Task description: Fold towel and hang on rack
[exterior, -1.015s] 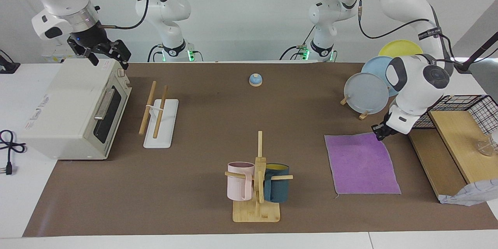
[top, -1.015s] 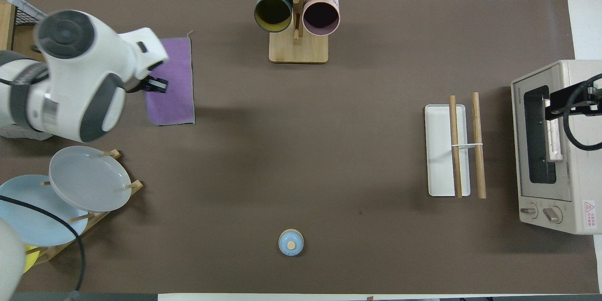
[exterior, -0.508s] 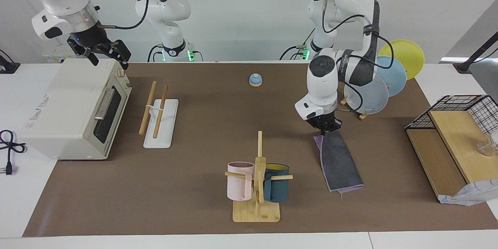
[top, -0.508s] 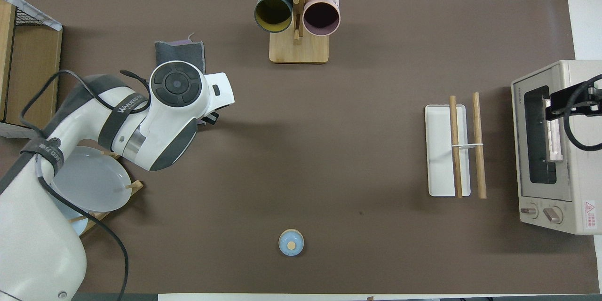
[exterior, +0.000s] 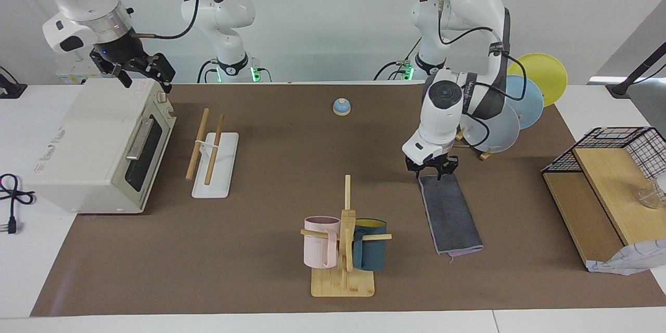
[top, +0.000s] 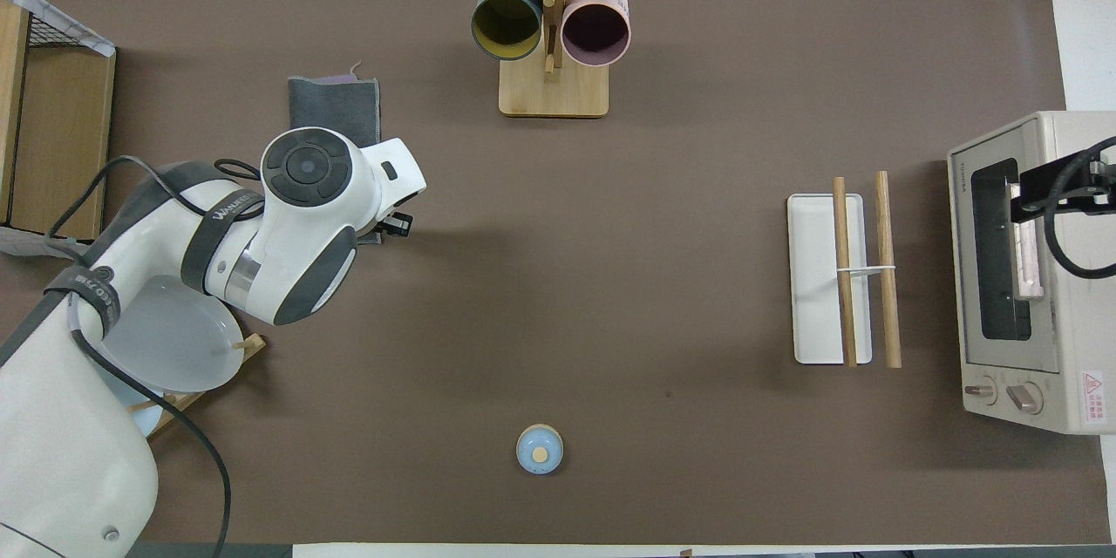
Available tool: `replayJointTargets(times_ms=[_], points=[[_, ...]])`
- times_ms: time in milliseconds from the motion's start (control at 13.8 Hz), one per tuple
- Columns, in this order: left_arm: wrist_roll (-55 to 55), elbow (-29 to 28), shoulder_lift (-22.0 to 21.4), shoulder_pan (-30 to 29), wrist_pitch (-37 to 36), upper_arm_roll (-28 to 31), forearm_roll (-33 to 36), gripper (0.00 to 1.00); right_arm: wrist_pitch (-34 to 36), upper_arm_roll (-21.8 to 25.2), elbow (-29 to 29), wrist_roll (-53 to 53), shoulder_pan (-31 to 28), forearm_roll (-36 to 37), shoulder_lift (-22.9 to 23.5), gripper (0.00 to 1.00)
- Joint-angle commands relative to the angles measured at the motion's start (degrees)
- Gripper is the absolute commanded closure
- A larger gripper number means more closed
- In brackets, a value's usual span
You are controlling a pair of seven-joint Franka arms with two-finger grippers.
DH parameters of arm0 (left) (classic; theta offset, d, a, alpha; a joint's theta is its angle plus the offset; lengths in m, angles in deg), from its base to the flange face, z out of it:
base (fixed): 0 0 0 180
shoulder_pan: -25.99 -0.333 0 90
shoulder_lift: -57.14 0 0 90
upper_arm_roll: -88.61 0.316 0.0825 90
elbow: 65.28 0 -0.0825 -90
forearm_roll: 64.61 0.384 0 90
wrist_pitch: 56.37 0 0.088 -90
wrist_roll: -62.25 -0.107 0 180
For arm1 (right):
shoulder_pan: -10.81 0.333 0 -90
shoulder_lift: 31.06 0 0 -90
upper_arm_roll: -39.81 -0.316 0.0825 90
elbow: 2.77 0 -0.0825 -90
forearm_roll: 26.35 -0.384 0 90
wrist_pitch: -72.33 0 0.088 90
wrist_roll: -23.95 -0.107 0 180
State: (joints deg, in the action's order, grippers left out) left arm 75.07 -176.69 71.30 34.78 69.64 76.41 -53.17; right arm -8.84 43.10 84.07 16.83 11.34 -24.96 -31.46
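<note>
The towel (exterior: 450, 213) lies folded in a narrow strip on the brown mat, dark grey face up, with a sliver of purple at its end farthest from the robots. In the overhead view only that end of the towel (top: 335, 100) shows past the left arm. My left gripper (exterior: 433, 170) hangs open just over the towel's edge nearest the robots, holding nothing. The rack (exterior: 214, 166), two wooden rods on a white base, stands bare beside the toaster oven. The right gripper (exterior: 145, 79) waits open over the oven's top.
A toaster oven (exterior: 99, 145) sits at the right arm's end. A bamboo mug stand (exterior: 343, 270) with two mugs stands beside the towel. Plates on a wooden stand (exterior: 491, 125), a wire-topped wooden shelf (exterior: 598, 192), a white cloth (exterior: 624, 263) and a small blue bell (exterior: 342, 107) are also here.
The left gripper carried the towel's edge over toward the right arm's end, folding it grey face up. It has since opened and let the edge drop flat. The right arm has not moved.
</note>
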Motion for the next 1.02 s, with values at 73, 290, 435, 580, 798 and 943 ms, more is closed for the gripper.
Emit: replayJointTargets(times_ms=[73,290,435,580,798,943], points=[[-10.3,1.1,-0.7,-7.0,1.7,0.0,-12.5,0.0,0.6,-0.2,0.6,1.0,-0.6,-0.9,-0.8,0.0],[-20.4,-1.2,-0.4,-12.0,5.1,0.0,-20.3,0.0,0.6,-0.2,0.5,1.0,-0.6,-0.9,-0.8,0.0],[-24.5,-1.9,1.7,-13.3,7.3,0.0,-23.5,0.0,0.6,-0.2,0.5,1.0,-0.6,-0.9,-0.8,0.0],[-26.3,-2.1,3.3,-13.6,7.9,0.0,-25.0,0.0,0.6,-0.2,0.5,1.0,-0.5,-0.9,-0.8,0.0],[-28.7,-2.2,5.0,-13.9,8.5,0.0,-25.6,0.08,0.6,-0.2,0.5,1.0,-0.6,-0.9,-0.8,0.0],[-28.7,-2.1,5.4,-14.0,8.6,0.0,-25.7,0.1,0.6,-0.2,0.5,1.0,-0.6,-0.9,-0.8,0.0]])
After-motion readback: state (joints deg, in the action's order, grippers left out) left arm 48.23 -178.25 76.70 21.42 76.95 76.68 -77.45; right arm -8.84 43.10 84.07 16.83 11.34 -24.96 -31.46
